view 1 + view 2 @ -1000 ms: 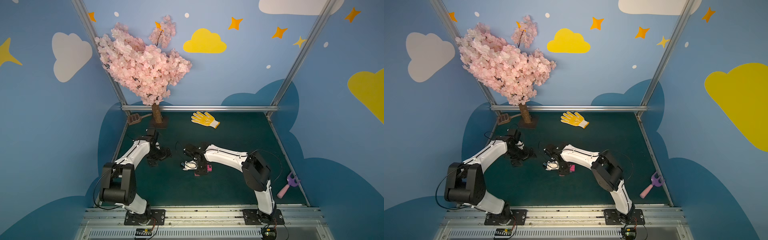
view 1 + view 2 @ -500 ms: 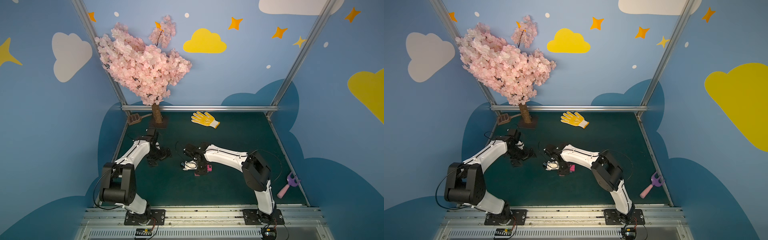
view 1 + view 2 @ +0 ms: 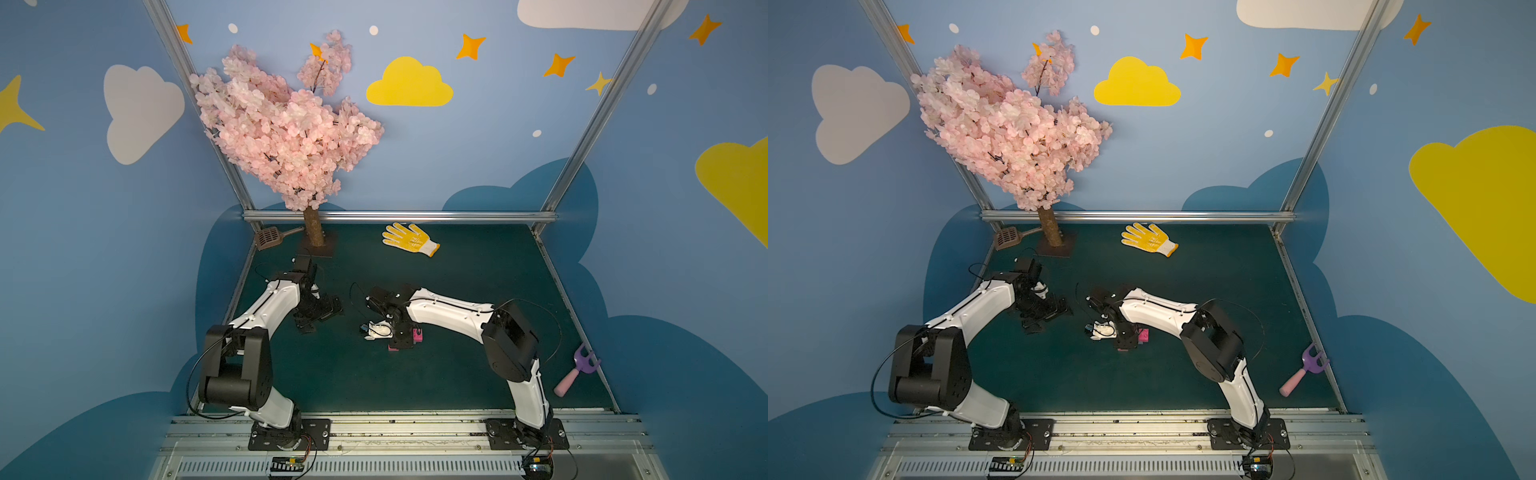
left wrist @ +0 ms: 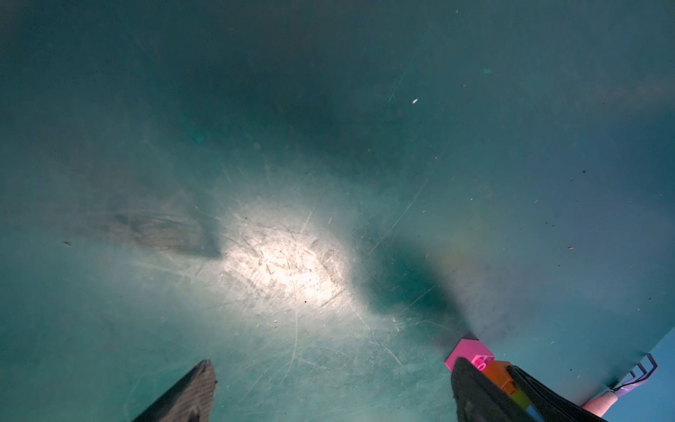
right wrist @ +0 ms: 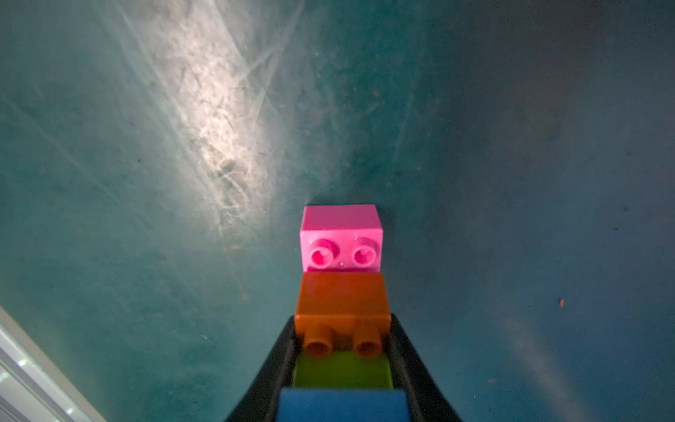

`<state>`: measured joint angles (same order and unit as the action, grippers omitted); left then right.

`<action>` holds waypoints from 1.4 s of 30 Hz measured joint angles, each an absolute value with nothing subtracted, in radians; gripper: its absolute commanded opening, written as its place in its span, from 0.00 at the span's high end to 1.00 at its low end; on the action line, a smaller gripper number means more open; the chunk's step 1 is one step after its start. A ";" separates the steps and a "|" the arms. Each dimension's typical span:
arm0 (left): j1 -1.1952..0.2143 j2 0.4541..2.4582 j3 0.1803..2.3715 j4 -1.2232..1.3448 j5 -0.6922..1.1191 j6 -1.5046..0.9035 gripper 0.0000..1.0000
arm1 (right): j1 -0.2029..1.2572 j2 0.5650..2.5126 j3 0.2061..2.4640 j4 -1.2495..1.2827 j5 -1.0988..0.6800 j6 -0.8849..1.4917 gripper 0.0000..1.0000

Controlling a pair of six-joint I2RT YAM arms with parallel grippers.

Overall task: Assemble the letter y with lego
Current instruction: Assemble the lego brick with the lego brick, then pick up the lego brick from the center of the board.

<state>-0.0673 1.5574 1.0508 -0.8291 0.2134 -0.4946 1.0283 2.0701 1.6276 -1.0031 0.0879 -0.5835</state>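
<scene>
Your right tool [image 5: 342, 321] grips the row of pink, orange, green and blue plastic lego bricks [image 5: 341, 292], in front of the yellow knitted glove [image 3: 409, 240]. The row points straight out from it. Your left tool [image 4: 334, 369] is open, nearby.

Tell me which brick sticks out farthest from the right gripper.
The pink brick: it alone lies wholly clear of the fingers; the orange, green and blue ones sit behind it.

Your two top views look down from high at the front, side by side, covering the whole green table [image 3: 457, 374]. Your wrist cameras sit close above that table, facing down; both catch the brick stack [image 5: 341, 292].
</scene>
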 measured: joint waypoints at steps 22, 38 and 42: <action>-0.065 1.557 1.051 -0.829 0.214 -0.495 0.00 | 1.030 2.092 1.646 -1.001 0.070 -0.582 1.00; -0.064 1.557 1.051 -0.823 0.242 -0.498 0.00 | 1.031 2.093 1.646 -1.001 0.071 -0.580 1.00; -0.064 1.557 1.051 -0.822 0.244 -0.498 0.00 | 1.031 2.093 1.646 -1.001 0.071 -0.580 1.00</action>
<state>-0.0635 1.5574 1.0508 -0.8219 0.2440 -0.4976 1.0313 2.0933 1.6459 -1.0008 0.0711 -0.5797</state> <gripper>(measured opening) 0.997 0.358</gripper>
